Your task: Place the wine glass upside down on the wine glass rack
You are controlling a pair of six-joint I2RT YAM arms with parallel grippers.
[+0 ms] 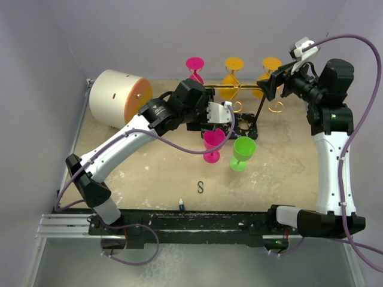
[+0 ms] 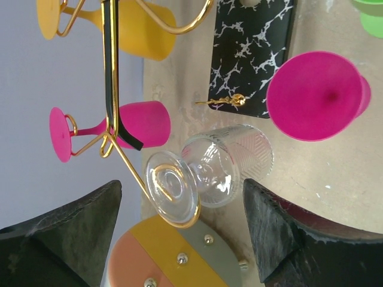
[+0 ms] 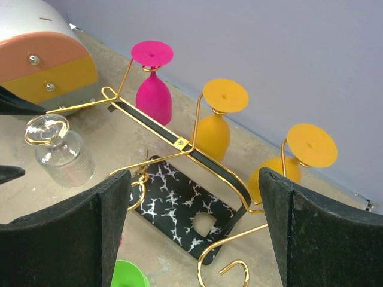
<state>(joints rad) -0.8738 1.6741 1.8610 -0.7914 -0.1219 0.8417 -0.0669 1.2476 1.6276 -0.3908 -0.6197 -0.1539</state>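
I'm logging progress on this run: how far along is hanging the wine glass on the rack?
Looks mostly done: the clear wine glass hangs upside down, its foot caught in a curled hook of the rack. In hand: nothing; the left hand is open around it, not touching. Left: backing that hand away. A pink glass and a green glass stand upright on the table, unhung.

Clear ribbed wine glass (image 2: 230, 164); glossy gold-wire rack (image 3: 179, 142) (matt marbled black base (image 3: 167, 209)).
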